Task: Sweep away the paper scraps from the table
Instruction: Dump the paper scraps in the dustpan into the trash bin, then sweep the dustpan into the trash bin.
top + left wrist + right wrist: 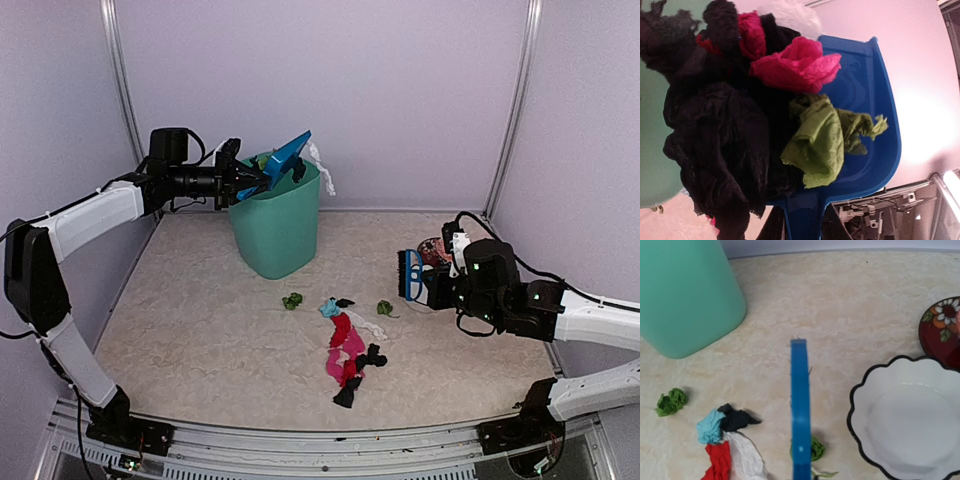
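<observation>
My left gripper [243, 180] is shut on the handle of a blue dustpan [287, 157], which is tilted over the rim of a green bin [276, 228]. In the left wrist view the dustpan [867, 100] holds black, pink and green paper scraps [812, 137] piled toward the bin side. My right gripper [425, 281] is shut on a blue brush [409, 275], which is held above the table [200, 320]. Loose paper scraps lie on the table: a red, pink, white and black cluster [347, 349], a green bit [292, 300] and another green bit [384, 308] under the brush [800, 405].
A white scalloped bowl [910, 425] and a dark red floral plate [942, 322] sit on the right near the right arm. White paper [319, 163] hangs over the bin's far rim. Pale walls close in the back and sides.
</observation>
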